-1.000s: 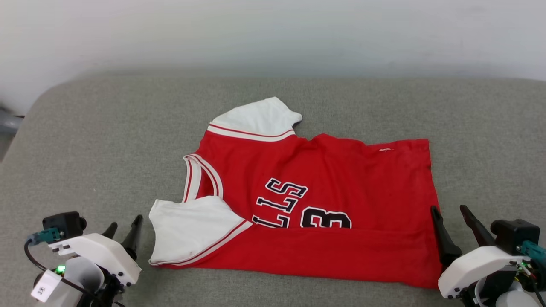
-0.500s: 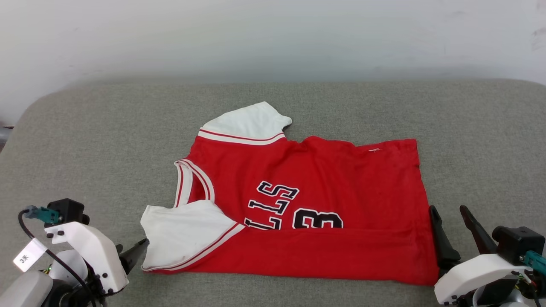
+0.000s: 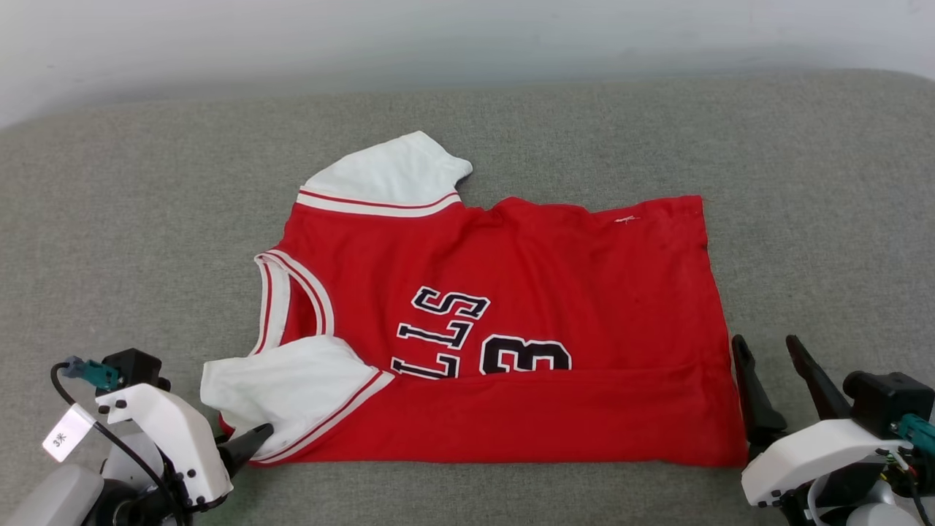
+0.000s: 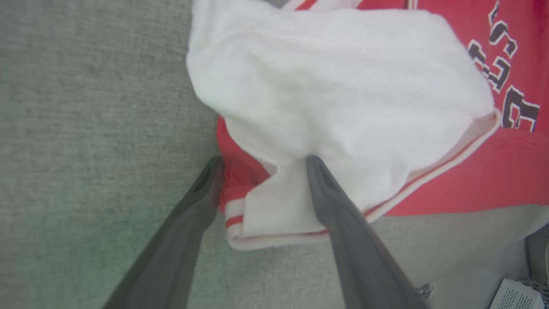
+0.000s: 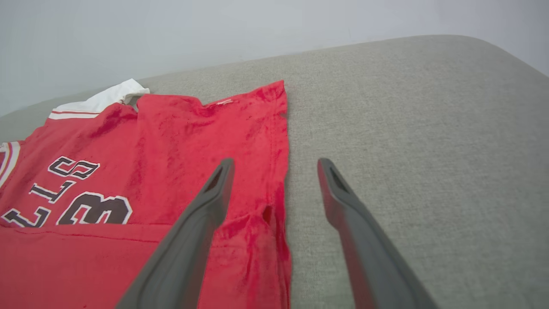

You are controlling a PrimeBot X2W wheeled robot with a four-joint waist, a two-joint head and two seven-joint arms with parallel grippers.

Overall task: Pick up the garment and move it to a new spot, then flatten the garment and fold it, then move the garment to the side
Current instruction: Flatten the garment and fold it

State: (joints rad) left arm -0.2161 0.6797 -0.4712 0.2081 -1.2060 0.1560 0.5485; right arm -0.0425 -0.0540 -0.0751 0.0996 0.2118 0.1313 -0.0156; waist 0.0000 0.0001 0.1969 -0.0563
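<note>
Seeing shirt (image 3: 511, 292) spread mid-cushion (image 3: 131, 219), neck to robot's L, hem (image 3: 719, 314) to R, near long edge turned up over bottom of lettering (image 3: 475, 343); judging first fold (image 3: 555, 416) done. Noting near sleeve (image 3: 285, 383) bunched, lapping onto red body, far sleeve (image 3: 387, 172) poking out at back. Has L gripper (image 4: 263, 159) low at near-sleeve corner, jaws wide apart astride striped cuff (image 4: 274, 214), one tip at red edge, other at white cloth, nothing pinched. Has R gripper (image 3: 765, 341) likewise jaws apart & empty, astride hem by fold end, one finger over red, other over bare cushion; can't tell if touching. Expect thin soft knit: light, limp, zero stiffness, prob. not fragile, matte so not slippery; likely to sag between holds, wrinkle, and drag on nubby cushion rather than slide. Best to pinch thru both layers at fold ends, i.e. cuff/shoulder on L, hem corner on R, close to edge; lift both together & keep taut so as not to spill fold open. Beware catching top layer only, or letting sleeve flop loose.
</note>
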